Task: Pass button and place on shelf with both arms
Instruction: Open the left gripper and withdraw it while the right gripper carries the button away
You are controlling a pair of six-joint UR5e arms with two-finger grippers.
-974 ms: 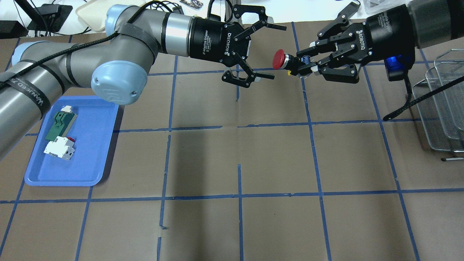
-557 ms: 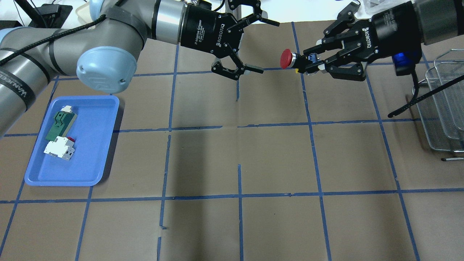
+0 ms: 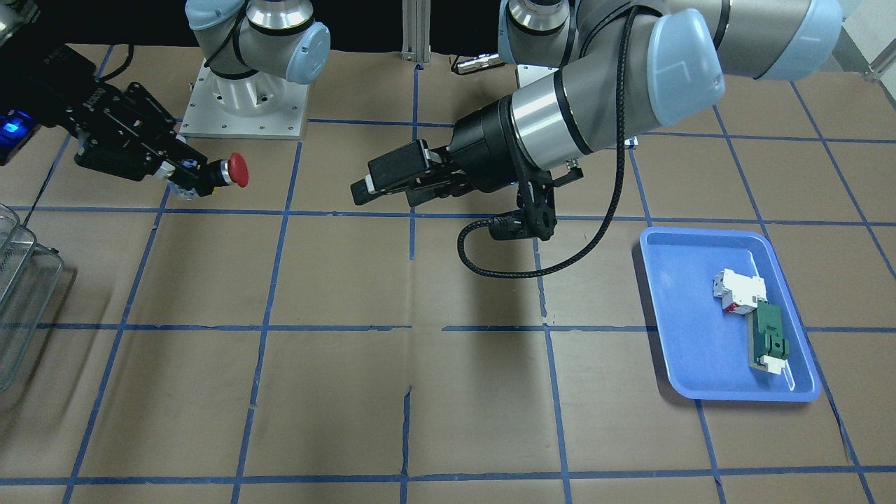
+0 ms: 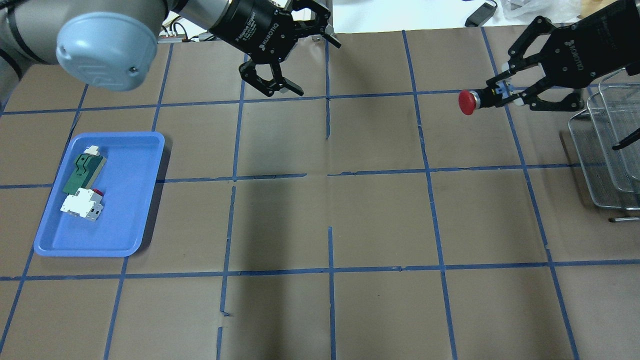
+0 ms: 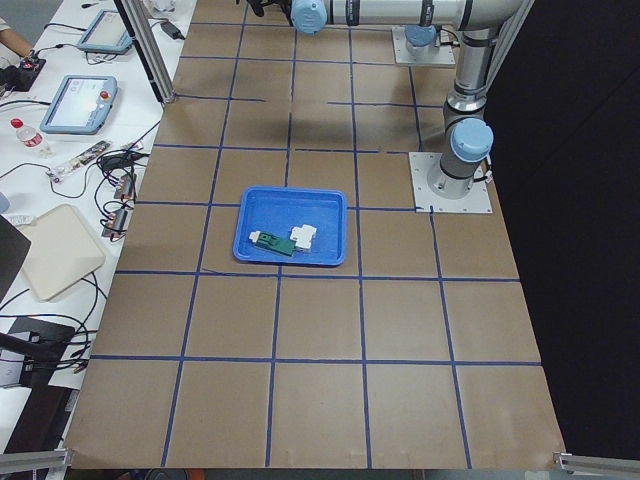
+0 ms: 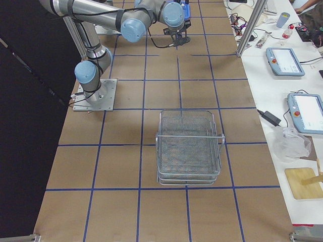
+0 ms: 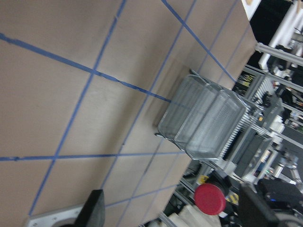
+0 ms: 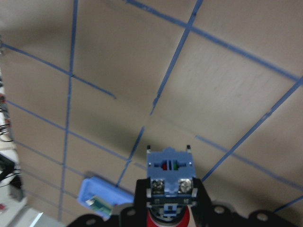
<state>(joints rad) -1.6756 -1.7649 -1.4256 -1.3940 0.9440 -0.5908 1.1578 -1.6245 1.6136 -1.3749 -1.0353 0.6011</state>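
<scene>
The button (image 4: 467, 102), with a red cap and black body, is held sideways in the air by my right gripper (image 4: 500, 95), which is shut on its blue-grey base (image 8: 169, 177). In the front-facing view the button (image 3: 234, 171) sticks out of that gripper (image 3: 183, 173) toward the right. The wire shelf (image 4: 607, 150) stands at the table's right edge, just right of the right gripper; it also shows in the exterior right view (image 6: 189, 148). My left gripper (image 4: 317, 67) is open and empty at the back centre-left, well apart from the button.
A blue tray (image 4: 125, 220) at the left holds a white-and-red block (image 4: 82, 205) and a green flat part (image 4: 82, 172). The brown table (image 4: 330, 210) is marked with a grid of blue tape. Monitors and cables lie beyond the far edge.
My right gripper has carried the button to the right, toward the shelf. My left gripper, open and empty, has drawn back to the left and away from the button.
</scene>
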